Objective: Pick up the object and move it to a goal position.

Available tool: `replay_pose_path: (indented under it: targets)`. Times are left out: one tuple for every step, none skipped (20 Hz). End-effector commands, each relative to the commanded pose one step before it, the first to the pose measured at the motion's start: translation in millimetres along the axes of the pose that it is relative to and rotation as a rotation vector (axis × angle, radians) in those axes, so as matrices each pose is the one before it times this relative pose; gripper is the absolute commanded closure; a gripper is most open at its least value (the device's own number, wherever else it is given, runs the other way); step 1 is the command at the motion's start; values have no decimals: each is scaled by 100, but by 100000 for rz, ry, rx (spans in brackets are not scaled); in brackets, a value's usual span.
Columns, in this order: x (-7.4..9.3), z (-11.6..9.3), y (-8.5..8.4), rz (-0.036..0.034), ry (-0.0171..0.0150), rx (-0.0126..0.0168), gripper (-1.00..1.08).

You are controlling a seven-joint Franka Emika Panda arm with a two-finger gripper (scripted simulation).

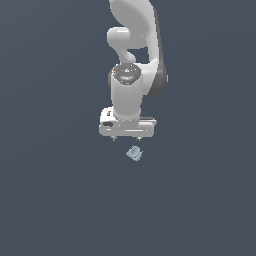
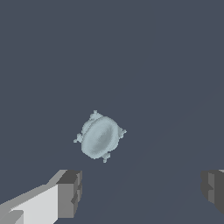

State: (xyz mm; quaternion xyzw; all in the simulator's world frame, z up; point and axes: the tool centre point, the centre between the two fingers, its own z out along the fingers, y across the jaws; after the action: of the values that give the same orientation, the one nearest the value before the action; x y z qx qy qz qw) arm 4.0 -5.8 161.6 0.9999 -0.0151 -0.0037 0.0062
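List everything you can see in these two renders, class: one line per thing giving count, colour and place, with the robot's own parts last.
object: one, pale blue-grey, lumpy and rounded with small nubs, lying on the floor just in front of the end effector, not between its fingers.
floor: one, plain dark slate blue, filling both views.
arm: one, white with dark grey joints, coming down from the top of the exterior view.
end effector: one, white with grey fingers, open, holding nothing.

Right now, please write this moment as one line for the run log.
phase: approach | gripper: open, empty | fingers: wide apart, not touching object | object: on surface, ahead of the fingers, not grasped | lift: not yet done
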Motion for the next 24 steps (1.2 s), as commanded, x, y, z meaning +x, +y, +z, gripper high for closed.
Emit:
replay_pose_path:
  targets:
    - [0, 0, 1, 0, 0, 0, -92]
    - [5, -5, -32, -117, 6, -23, -92]
    - [13, -15, -107, -365, 16, -68, -92]
    - [22, -25, -171, -595, 26, -111, -92]
    - [31, -36, -233, -825, 37, -153, -92]
    - [41, -48, -298, -1064, 50, -197, -92]
    - [49, -60, -343, -1255, 60, -230, -92]
    - [44, -56, -288, -1094, 54, -198, -92]
    - [34, -47, -216, -862, 42, -153, -92]
    - [23, -37, -145, -623, 29, -107, -92]
    - [12, -24, -74, -373, 16, -60, -92]
    - [1, -10, -15, -119, 3, -15, -92]
    - [-7, 9, 42, 166, -8, 30, -92]
    - [-6, 26, 43, 328, -10, 45, -92]
    - [2, 38, 8, 383, -4, 37, -92]
    - [8, 51, -21, 457, 0, 34, -92]
    - [12, 66, -32, 576, 2, 39, -92]
    - [14, 82, -42, 709, 2, 49, -92]
    - [15, 98, -39, 866, 0, 62, -92]
    - [16, 113, -38, 1015, -2, 74, -92]
    - [17, 128, -41, 1157, -3, 83, -92]
    - [18, 143, -45, 1289, -4, 91, -92]
    - [19, 156, -49, 1412, -5, 97, -92]
    - [20, 171, -56, 1542, -6, 103, -92]
